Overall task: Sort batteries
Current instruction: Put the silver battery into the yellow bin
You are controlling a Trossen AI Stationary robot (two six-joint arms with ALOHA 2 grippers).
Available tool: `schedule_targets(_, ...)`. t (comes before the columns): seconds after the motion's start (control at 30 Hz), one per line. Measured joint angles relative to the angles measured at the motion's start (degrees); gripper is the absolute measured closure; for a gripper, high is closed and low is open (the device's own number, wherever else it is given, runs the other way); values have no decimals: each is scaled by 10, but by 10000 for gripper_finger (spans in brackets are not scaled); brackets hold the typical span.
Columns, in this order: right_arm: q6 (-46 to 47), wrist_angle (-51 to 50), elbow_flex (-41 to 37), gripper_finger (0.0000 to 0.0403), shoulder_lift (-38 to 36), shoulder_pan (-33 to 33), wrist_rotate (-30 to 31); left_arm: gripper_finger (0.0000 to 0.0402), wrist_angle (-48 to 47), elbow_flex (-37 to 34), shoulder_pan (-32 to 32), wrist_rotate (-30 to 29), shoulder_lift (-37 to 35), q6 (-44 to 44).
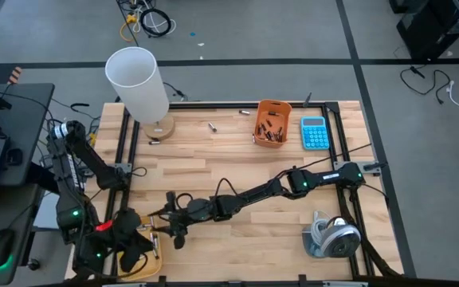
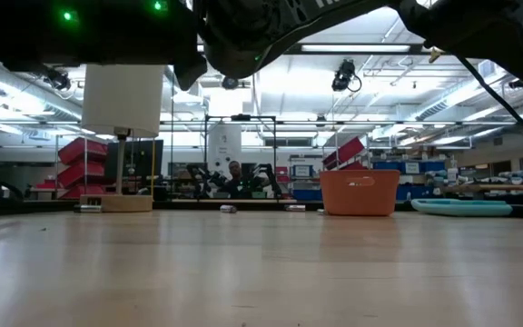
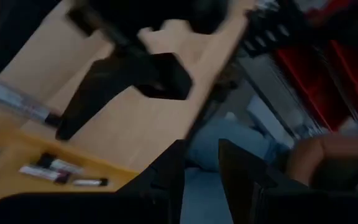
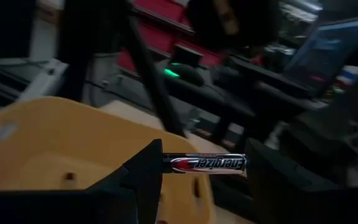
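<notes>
My right gripper (image 4: 204, 177) reaches from the table's right across to the near left corner (image 1: 166, 226). It is shut on a silver and black battery (image 4: 207, 163) over the yellow tray (image 4: 42, 143). The tray (image 3: 17, 155) holds a few batteries (image 3: 55, 171). My left gripper (image 3: 201, 177) stands open beside the tray (image 1: 134, 237), with nothing between its fingers. More batteries lie in the orange bin (image 1: 272, 123). Loose batteries (image 1: 211, 125) lie on the wood near the far edge. My right gripper holds the battery lengthwise between its two fingers, one finger at each end (image 4: 169, 163). The fingers come roughly level from the table's right. The battery lies level across the gap between them, lifted clear above the yellow tray.
A white lamp shade (image 1: 138, 80) on a wooden base stands at the far left. A blue calculator (image 1: 315, 133) lies beside the orange bin. A grey roll (image 1: 333, 239) sits near the right front corner. Bare wood lies in the table's middle.
</notes>
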Motion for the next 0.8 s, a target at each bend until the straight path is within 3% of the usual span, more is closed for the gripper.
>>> schedule_targets(0.23, -38, 7, 0, 210, 0, 0, 35, 303, -145, -9, -3, -2, 0, -170)
schedule_targets(0.4, -45, 5, 0, 210, 0, 5, 35, 303, -207, -9, -3, -15, 0, -206)
schedule_targets(0.8, -59, 28, 0, 210, 0, -5, 42, 302, -229, -8, 0, -17, 0, -225)
